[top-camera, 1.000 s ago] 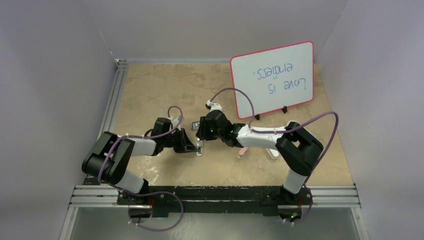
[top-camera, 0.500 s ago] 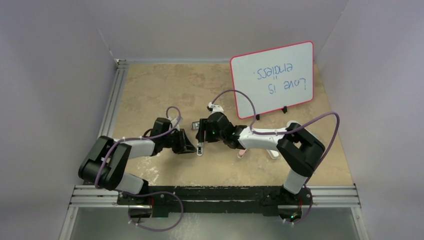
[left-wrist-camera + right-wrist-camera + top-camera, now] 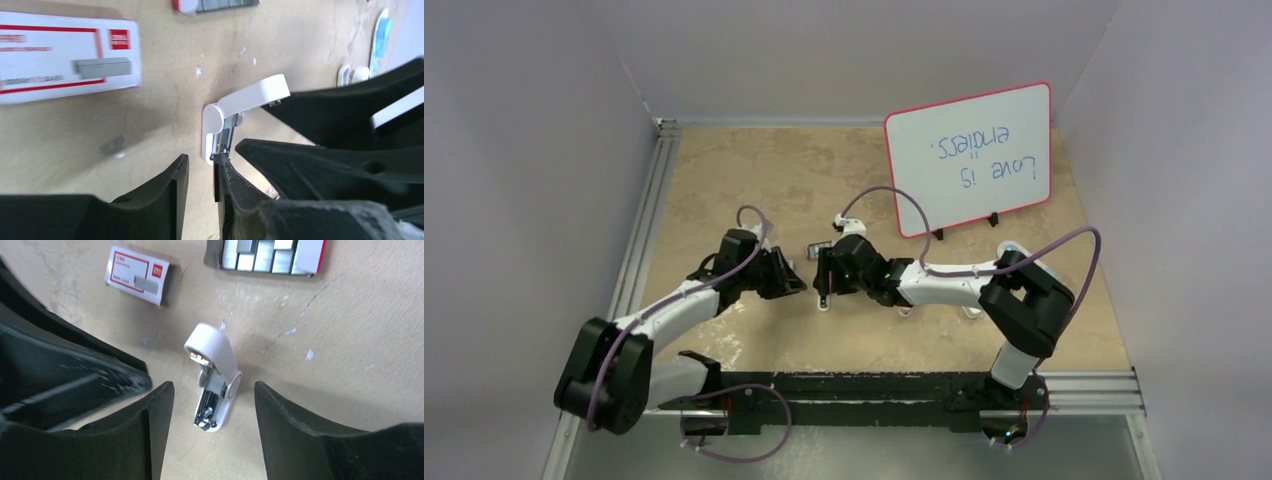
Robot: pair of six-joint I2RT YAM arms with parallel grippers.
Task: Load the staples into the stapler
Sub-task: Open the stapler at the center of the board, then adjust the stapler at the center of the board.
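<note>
The small white stapler (image 3: 216, 385) lies open on the tan table, its lid raised and its metal channel bare; it also shows in the left wrist view (image 3: 235, 112) and the top view (image 3: 824, 298). The staples (image 3: 260, 255) lie as grey strips in the red-edged tray, beyond the stapler. My right gripper (image 3: 212, 392) is open wide and empty, one finger on each side of the stapler's near end, just above it. My left gripper (image 3: 200, 170) is empty with a narrow gap between its jaws, its right fingertip (image 3: 225, 167) at the stapler's end.
The white and red box sleeve (image 3: 137, 276) lies left of the tray, also seen in the left wrist view (image 3: 65, 55). A whiteboard (image 3: 969, 158) stands at the back right. The two grippers (image 3: 809, 282) are almost touching over the stapler.
The left arm has stretched out and its gripper has shifted slightly back and left. The right gripper has moved a little towards me over the stapler. The stapler has stayed in place.
</note>
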